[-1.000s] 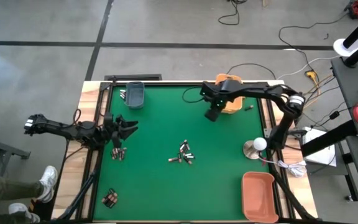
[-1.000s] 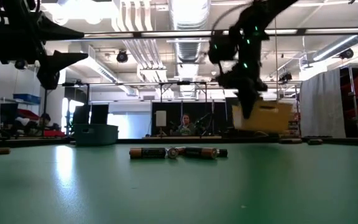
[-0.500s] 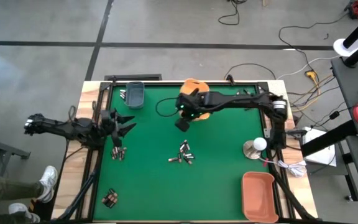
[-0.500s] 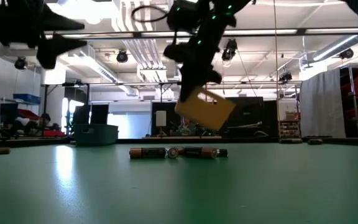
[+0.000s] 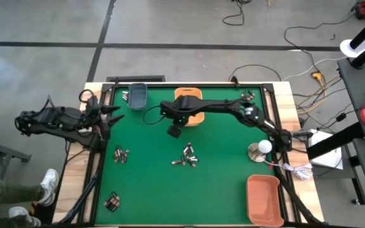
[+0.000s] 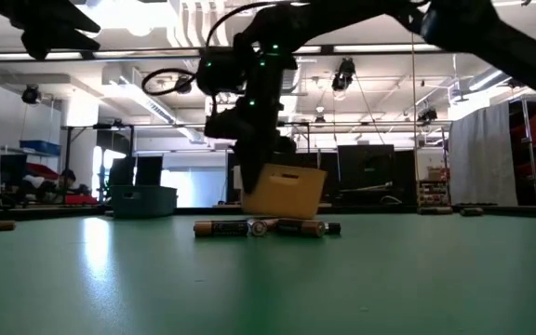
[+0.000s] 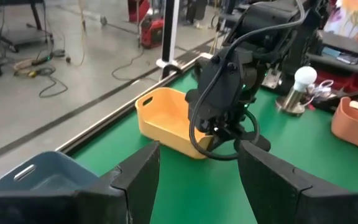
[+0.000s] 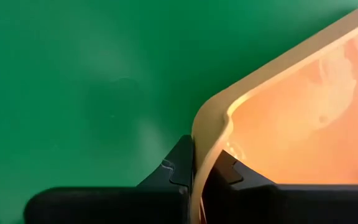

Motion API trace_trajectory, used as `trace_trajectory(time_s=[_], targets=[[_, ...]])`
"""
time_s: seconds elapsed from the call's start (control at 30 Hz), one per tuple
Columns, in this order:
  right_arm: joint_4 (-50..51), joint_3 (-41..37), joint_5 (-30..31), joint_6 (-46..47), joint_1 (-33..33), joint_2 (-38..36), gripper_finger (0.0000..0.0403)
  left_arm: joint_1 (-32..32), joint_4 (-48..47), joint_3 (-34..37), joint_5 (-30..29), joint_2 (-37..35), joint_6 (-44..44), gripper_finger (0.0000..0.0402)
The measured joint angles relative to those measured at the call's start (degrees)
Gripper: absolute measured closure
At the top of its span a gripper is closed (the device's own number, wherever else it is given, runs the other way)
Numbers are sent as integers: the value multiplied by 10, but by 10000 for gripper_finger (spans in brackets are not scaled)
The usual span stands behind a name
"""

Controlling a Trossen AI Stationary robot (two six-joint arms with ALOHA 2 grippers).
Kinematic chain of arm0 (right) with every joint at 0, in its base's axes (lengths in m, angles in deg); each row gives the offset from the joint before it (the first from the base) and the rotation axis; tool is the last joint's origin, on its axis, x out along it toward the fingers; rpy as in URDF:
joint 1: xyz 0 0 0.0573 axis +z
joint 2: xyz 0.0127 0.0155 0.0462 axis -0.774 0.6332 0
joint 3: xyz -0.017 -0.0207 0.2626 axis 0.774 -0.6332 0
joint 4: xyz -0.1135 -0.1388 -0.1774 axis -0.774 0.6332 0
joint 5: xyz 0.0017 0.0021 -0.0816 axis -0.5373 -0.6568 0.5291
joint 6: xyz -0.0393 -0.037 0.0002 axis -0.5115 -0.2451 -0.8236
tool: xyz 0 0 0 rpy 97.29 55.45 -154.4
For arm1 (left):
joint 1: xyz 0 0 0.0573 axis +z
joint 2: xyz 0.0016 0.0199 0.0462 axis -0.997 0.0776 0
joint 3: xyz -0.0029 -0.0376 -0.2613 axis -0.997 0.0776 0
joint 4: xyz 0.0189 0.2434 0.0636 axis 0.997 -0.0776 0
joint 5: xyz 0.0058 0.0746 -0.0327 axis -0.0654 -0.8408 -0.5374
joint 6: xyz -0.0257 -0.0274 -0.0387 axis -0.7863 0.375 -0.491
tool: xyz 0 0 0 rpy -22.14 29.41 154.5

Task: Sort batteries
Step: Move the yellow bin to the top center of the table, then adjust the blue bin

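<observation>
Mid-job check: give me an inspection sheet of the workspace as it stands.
Surface: green mat, wooden border.
Job's things: batteries clustered mid-mat; smaller groups at the left edge; a few beside the grey-blue bin.
Clutter: lamp-like white ball; orange bin.
Grippers: right gripper shut on the yellow-orange bin wall; left gripper open, at the left edge.
Cables: loose loops on the floor.
Surroundings: a person's shoes at lower left.

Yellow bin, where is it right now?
In the high view the yellow bin sits at the table's far edge near the middle, right of the blue bin, with the right end effector clamped on its wall.
</observation>
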Motion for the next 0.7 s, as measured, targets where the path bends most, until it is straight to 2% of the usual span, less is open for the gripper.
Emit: trace_trajectory(time_s=[0.17, 0.33, 0.53, 0.7], targets=[[31, 60, -2, 29, 0, 41, 382, 0, 0, 15, 0, 0, -21, 206], [30, 55, -23, 73, 0, 30, 319, 0, 0, 48, 0, 1, -75, 206], [26, 60, -12, 73, 5, -37, 231, 6, 3, 72, -7, 13, -115, 206], [23, 60, 13, 22, 20, -110, 187, 42, -3, 70, -10, 72, -128, 206]])
